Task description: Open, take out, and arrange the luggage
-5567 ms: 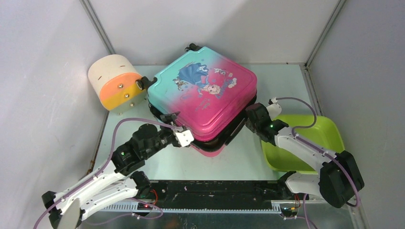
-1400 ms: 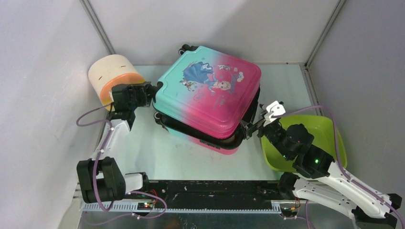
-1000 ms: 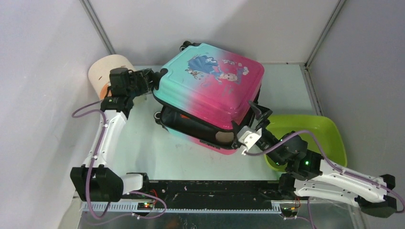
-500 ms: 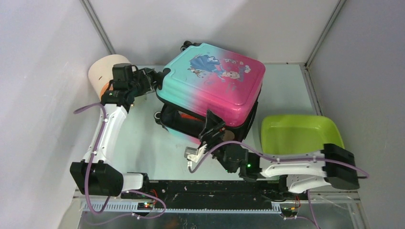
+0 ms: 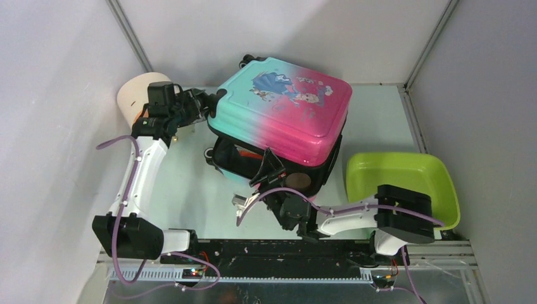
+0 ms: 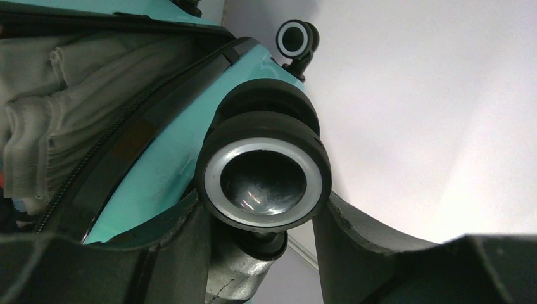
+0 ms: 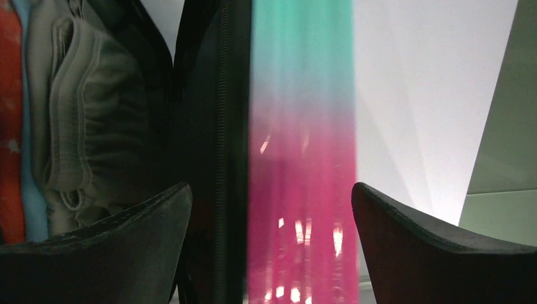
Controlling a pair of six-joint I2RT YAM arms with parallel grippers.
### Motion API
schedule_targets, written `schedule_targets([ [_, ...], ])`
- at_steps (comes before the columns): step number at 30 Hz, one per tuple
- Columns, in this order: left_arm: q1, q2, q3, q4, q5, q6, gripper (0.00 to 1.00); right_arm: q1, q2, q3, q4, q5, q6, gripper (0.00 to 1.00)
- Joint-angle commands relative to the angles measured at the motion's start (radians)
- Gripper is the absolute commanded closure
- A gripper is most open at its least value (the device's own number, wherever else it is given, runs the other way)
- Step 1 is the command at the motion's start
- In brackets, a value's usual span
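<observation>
Luggage sits at the back of the table with the lid part-raised and the shell gaping toward the arms. Step in hand: opening.

Left gripper is clenched on a black wheel at the luggage's left corner, propping that side of the lid up. Right gripper is at the luggage's front edge, jaws spread wide, gripping nothing. The pink-teal lid rim runs between its fingers with no visible contact.

Inside the gap are folded grey cloth and something orange-red that I can't identify. Lime tub lies just right of the luggage, cream cylinder just left of it.

Judgement: early, nothing is out yet. Next move likely needs the right gripper to close on, or push under, the front rim and swing the lid fully open while the left holds the wheel.

Risks: the wheel is round and may swivel, so the grip could slip and drop the lid. The case could also slide instead of hinging.
</observation>
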Motion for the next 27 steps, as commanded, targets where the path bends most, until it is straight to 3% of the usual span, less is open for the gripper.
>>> schedule_targets([
  [1,-0.019,-0.009,0.080,0.082,0.066,-0.057,1.00,-0.047,0.078,0.017,0.244,0.043,-0.103,0.02],
  [6,-0.019,-0.015,0.085,0.065,0.066,-0.054,1.00,-0.075,0.135,0.035,0.387,0.045,-0.206,0.02],
  [12,-0.019,-0.062,0.053,0.030,0.016,-0.056,1.00,-0.114,0.161,0.053,0.440,0.005,-0.263,0.04],
  [16,-0.018,-0.085,0.026,0.018,0.008,-0.060,1.00,-0.150,0.153,0.068,0.449,-0.013,-0.275,0.11],
  [18,-0.017,-0.090,0.017,0.016,0.010,-0.065,1.00,-0.173,0.141,0.069,0.449,-0.041,-0.274,0.22],
  [20,-0.017,-0.099,0.002,0.010,0.006,-0.080,0.97,-0.200,0.129,0.069,0.448,-0.079,-0.286,0.57],
  [21,-0.017,-0.112,-0.005,0.010,-0.005,-0.086,0.96,-0.211,0.125,0.069,0.447,-0.107,-0.291,0.65],
  [24,-0.009,-0.139,-0.031,0.016,-0.034,-0.088,0.81,-0.258,0.097,0.069,0.447,-0.165,-0.300,0.89],
  [27,0.019,-0.170,-0.016,0.015,-0.073,-0.029,0.58,-0.302,0.061,0.069,0.432,-0.203,-0.278,1.00],
])
